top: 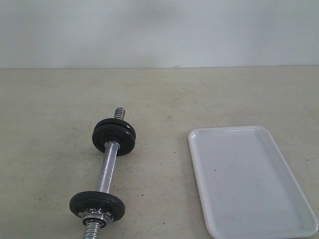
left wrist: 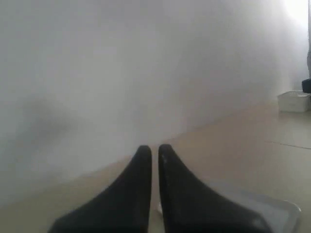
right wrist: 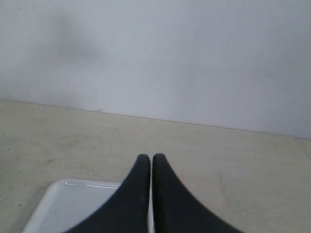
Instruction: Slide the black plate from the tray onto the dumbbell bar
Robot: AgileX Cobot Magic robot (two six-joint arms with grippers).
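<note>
Looking over the worktop (top: 45, 109), found the dumbbell bar (top: 108, 167) lying toward the near left corner, with one threaded end at the near edge and the other angled toward the far edge. Counted two black plates (top: 113, 135) threaded side by side on the far end of that bar, touching each other and standing on edge. Found a third black plate (top: 97, 205) on the near end, with a silver nut (top: 94, 218) just beside it on the thread. Could not tell which of the three was the task's own. Saw the tray (top: 249, 184) lying flat by the near right corner, well apart from the bar. In the left wrist view, saw the left gripper (left wrist: 154, 151) closed to a thin slit and gripping nothing, with a corner of the tray (left wrist: 279, 211) showing beneath. In the right wrist view, saw the right gripper (right wrist: 147, 160) pressed together likewise, holding nothing, over another corner of the tray (right wrist: 73, 199).
</note>
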